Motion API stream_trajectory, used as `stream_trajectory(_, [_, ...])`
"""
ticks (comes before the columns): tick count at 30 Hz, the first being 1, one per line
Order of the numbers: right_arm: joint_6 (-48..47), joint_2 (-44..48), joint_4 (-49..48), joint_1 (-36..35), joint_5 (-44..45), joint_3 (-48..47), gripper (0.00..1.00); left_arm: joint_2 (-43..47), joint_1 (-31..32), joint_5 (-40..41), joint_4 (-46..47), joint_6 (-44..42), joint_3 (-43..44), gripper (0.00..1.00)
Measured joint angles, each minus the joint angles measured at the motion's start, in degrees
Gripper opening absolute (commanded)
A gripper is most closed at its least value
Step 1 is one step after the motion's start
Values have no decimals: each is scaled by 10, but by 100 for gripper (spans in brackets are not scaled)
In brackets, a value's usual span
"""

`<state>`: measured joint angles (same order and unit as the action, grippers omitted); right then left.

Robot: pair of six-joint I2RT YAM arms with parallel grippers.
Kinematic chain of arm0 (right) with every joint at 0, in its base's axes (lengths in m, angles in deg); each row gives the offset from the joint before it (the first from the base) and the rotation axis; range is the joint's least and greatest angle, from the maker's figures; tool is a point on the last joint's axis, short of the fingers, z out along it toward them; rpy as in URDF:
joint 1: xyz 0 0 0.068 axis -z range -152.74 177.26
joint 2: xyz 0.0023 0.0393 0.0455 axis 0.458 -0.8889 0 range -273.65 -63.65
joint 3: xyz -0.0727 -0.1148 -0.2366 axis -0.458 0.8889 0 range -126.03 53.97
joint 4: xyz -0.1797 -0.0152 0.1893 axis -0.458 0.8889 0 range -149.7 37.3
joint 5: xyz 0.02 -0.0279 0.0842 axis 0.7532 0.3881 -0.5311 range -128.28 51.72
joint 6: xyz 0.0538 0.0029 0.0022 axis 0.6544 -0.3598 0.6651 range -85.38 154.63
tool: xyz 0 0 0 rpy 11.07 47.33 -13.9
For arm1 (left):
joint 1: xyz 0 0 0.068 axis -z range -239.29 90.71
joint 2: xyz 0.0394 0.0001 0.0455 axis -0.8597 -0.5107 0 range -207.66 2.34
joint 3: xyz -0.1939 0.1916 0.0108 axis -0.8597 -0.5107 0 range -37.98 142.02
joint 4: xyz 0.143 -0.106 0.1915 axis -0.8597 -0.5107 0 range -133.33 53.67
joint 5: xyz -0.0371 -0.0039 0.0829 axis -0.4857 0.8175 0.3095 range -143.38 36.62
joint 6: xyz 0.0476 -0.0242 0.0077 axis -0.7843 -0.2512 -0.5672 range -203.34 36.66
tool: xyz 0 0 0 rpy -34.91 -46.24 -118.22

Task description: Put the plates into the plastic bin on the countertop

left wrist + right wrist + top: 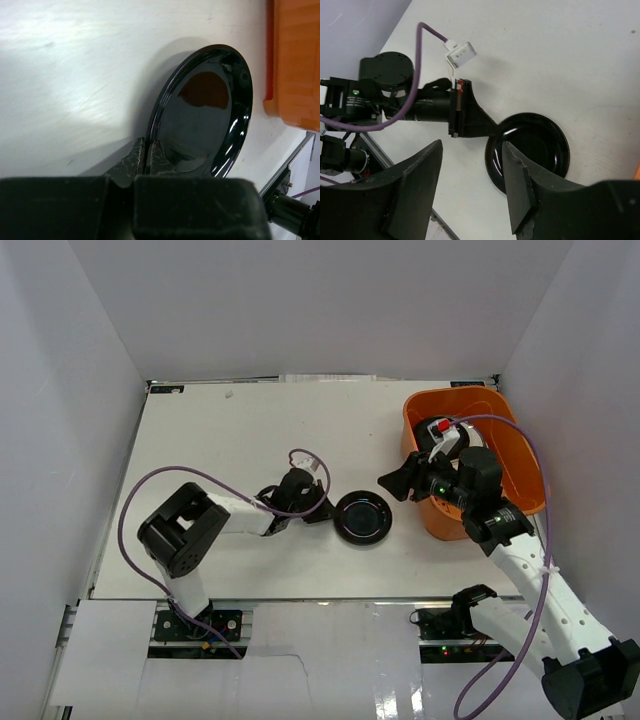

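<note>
A glossy black plate (363,517) lies on the white countertop (240,430), left of the orange plastic bin (515,445). My left gripper (327,509) is shut on the plate's left rim; in the left wrist view its fingers (134,161) pinch the plate (202,117) at its near edge. My right gripper (397,481) is open and empty, hovering between the plate and the bin; the right wrist view shows its fingers (415,185) spread above the plate (532,145). Inside the bin a white dish (440,432) partly shows behind the right arm.
White walls enclose the countertop on three sides. The bin's orange wall (295,60) stands just right of the plate. Purple cables (180,476) loop over both arms. The left arm's wrist (420,107) lies low across the countertop beside the plate.
</note>
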<state>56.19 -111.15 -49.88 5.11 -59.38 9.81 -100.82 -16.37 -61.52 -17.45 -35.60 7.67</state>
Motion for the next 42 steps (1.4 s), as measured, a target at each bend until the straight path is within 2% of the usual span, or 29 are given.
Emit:
stream_trajectory(1, [-6,-4,4,-7,2,0,64,21,-6,3,-5,0,-20,0])
stream_trajectory(4, [-22,-20,16,-23,9,-3,75,101,-25,14,-31,-3,-76,0])
stream_trajectory(5, [-28,-27,22,-30,13,-6,83,138,-32,17,-43,-4,-95,0])
stream_trajectory(8, [-50,-55,37,-52,19,-14,95,254,-52,21,-78,-8,-128,0])
stream_trajectory(10, [-62,-78,41,-66,19,-18,99,320,-60,19,-92,-8,-134,0])
stream_trajectory(13, [-70,-109,39,-84,12,-19,97,413,-71,12,-108,-9,-134,0])
stream_trajectory(15, [-68,-126,34,-97,3,-19,100,458,-76,6,-115,-9,-134,0])
stream_trajectory(19, [-61,-148,16,-118,-1,-19,81,480,-79,-5,-132,-10,-134,0])
stream_trajectory(20, [-56,-151,10,-121,-1,-19,62,480,-79,-7,-141,-12,-134,0])
stream_trajectory(21, [-52,-151,2,-121,-1,-19,48,480,-79,-9,-149,-14,-133,0])
stream_trajectory(22, [-46,-151,-8,-121,-1,-18,22,480,-79,-10,-156,-15,-133,0])
stream_trajectory(23, [-38,-151,-23,-121,-1,-18,12,480,-79,-12,-165,-18,-132,3])
stream_trajectory(24, [-24,-151,-34,-121,3,-17,8,481,-80,-13,-177,-22,-129,10])
stream_trajectory(25, [-9,-151,-47,-118,9,-17,8,482,-80,-17,-187,-29,-124,19])
stream_trajectory(26, [2,-150,-58,-116,15,-17,8,483,-80,-17,-198,-38,-118,39])
stream_trajectory(29, [6,-143,-69,-117,37,-20,8,497,-80,-12,-239,-58,-86,75])
stream_trajectory(30, [6,-141,-68,-112,46,-24,8,508,-80,-9,-254,-69,-72,91])
stream_trajectory(31, [6,-138,-66,-103,52,-29,8,523,-80,-3,-271,-81,-56,97])
stream_trajectory(33, [8,-129,-64,-59,68,-44,8,552,-80,10,-307,-104,-16,98])
stream_trajectory(37, [30,-99,-72,111,109,-72,8,607,-80,49,-369,-172,59,98])
stream_trajectory(40, [50,-96,-89,220,153,-82,8,641,-80,92,-403,-214,73,98])
stream_trajectory(42, [63,-106,-98,263,177,-82,8,656,-80,116,-419,-234,59,98])
